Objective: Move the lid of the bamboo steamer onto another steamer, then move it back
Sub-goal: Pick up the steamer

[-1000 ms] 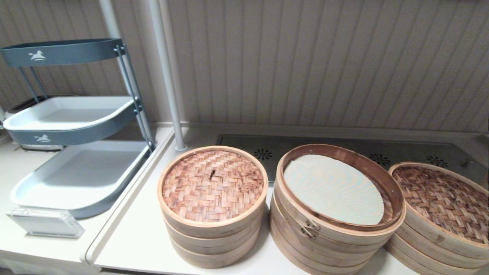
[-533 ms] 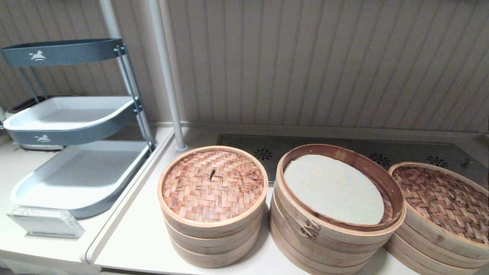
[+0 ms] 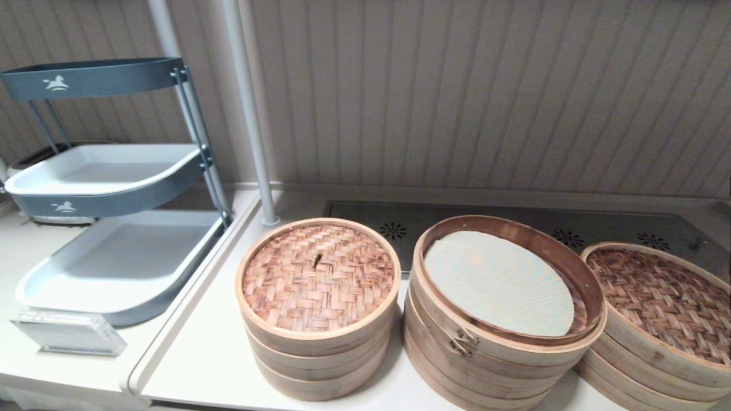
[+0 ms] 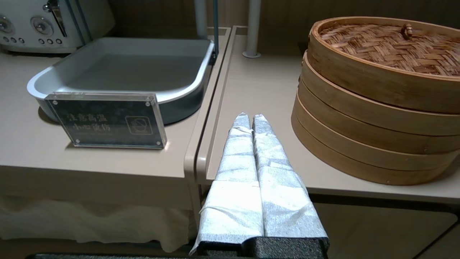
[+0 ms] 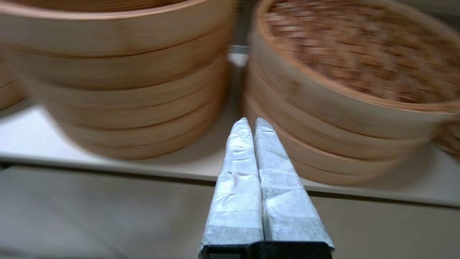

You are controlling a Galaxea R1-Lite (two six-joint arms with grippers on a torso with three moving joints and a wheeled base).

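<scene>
The bamboo steamer lid (image 3: 657,299), reddish-brown weave with a deep pale rim, lies on top of the other steamer (image 3: 614,368), the low wide stack at the far right. The lid (image 5: 345,61) also shows in the right wrist view. My right gripper (image 5: 250,120) is shut and empty, below the table's front edge, pointing at the gap between that stack and the middle one. The left gripper (image 4: 248,117) is shut and empty at the table's front edge, left of the narrow stack. Neither gripper shows in the head view.
The tall clasped stack (image 3: 457,342) in the middle stands open with a white liner (image 3: 499,282) inside. The narrow three-tier stack (image 3: 317,342) keeps its small lid. At the left are a tiered tray rack (image 3: 114,182), an acrylic sign (image 4: 107,120) and a pole (image 3: 251,125).
</scene>
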